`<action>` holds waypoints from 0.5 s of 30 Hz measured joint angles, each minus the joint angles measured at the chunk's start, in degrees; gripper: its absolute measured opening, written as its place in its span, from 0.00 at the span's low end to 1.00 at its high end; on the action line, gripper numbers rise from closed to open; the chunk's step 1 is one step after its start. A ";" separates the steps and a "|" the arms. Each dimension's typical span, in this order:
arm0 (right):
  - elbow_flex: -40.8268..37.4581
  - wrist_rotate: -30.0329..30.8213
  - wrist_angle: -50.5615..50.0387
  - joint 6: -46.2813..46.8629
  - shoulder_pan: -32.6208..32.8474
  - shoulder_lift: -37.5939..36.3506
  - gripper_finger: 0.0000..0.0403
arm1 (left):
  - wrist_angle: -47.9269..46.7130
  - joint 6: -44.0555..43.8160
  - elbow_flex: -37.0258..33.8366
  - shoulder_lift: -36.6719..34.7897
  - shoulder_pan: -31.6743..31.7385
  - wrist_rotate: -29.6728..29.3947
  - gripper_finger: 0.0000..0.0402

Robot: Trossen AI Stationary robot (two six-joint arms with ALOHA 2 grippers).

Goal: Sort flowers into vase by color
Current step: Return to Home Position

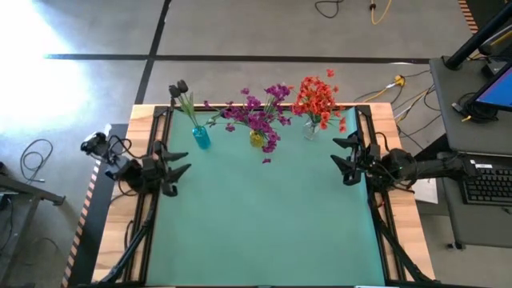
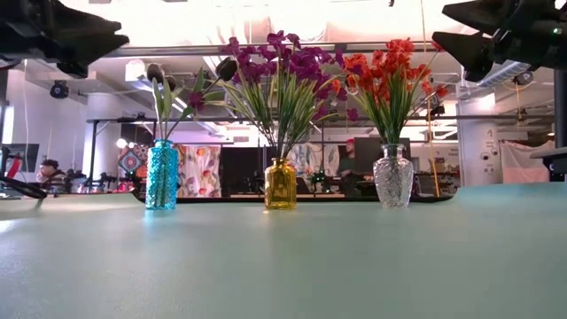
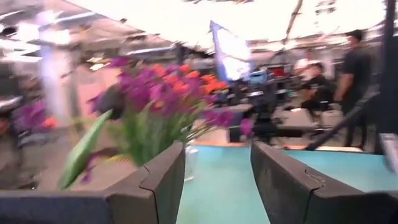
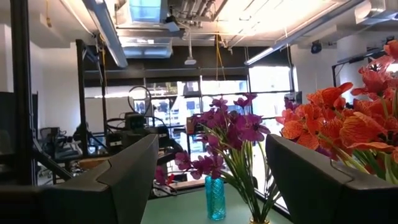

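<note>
Three vases line the far edge of the green table mat (image 1: 264, 224) seen from overhead. A blue vase (image 1: 201, 138) holds dark-budded flowers (image 1: 178, 86), a yellow vase (image 1: 256, 139) holds purple flowers (image 1: 258, 117), and a clear vase (image 1: 311, 130) holds orange flowers (image 1: 318, 99). The left gripper (image 1: 186, 161) sits at the mat's left edge, near the blue vase but apart from it, partly open and empty. The right gripper (image 1: 335, 151) mirrors it at the right edge, near the clear vase, also partly open and empty.

From table height the vases stand upright in a row, with both arms high at the corners.

The left wrist camera looks between parted fingers (image 3: 158, 183) toward purple and orange blooms.

The right wrist camera shows parted fingers (image 4: 124, 174), with purple stems and the blue vase beyond and orange petals nearer.
</note>
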 joint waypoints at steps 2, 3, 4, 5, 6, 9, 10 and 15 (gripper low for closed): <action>0.00 0.01 -0.01 -0.41 0.00 0.00 0.71 | -0.06 -0.04 -0.04 -0.05 2.73 5.65 0.42; 0.00 0.02 -0.02 -0.59 0.00 0.00 0.71 | -0.02 -0.26 -0.04 -0.05 4.00 7.24 0.42; 0.00 0.01 -0.03 -0.68 0.00 0.00 0.71 | -0.03 -0.30 -0.08 -0.05 5.04 7.65 0.42; 0.00 0.01 -0.02 -0.75 0.00 0.00 0.71 | -0.17 -0.38 -0.30 -0.07 5.88 7.74 0.42; 0.00 0.00 -0.02 -1.03 0.00 0.00 0.71 | -0.31 -0.38 -0.70 -0.07 6.55 7.75 0.42; -0.02 0.00 -0.13 -1.62 0.00 0.00 0.71 | -0.31 -1.35 -2.37 -0.07 7.34 7.86 0.42; -0.02 0.00 -0.15 -1.68 0.00 0.00 0.71 | 0.16 -2.11 -3.02 -0.07 7.37 7.86 0.42; -0.02 -0.02 -2.62 -2.04 0.00 -2.21 0.71 | 0.68 -4.22 -3.15 -0.08 7.31 7.97 0.42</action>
